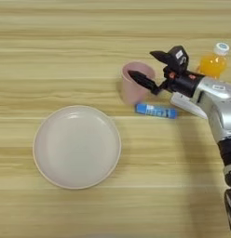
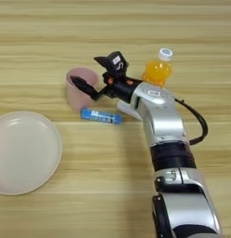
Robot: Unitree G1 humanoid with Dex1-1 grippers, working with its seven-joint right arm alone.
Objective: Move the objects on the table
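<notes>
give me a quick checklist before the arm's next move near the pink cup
1. Right gripper fingers spread: ok, open.
2. Gripper placed at the pink cup: ok, over its rim; contact cannot tell.
3. Cup upright: ok.
4. Blue tube apart from the cup: ok, lying just beside it.
5. Orange juice bottle standing, clear of the fingers: ok.
6. Beige plate empty: ok.
</notes>
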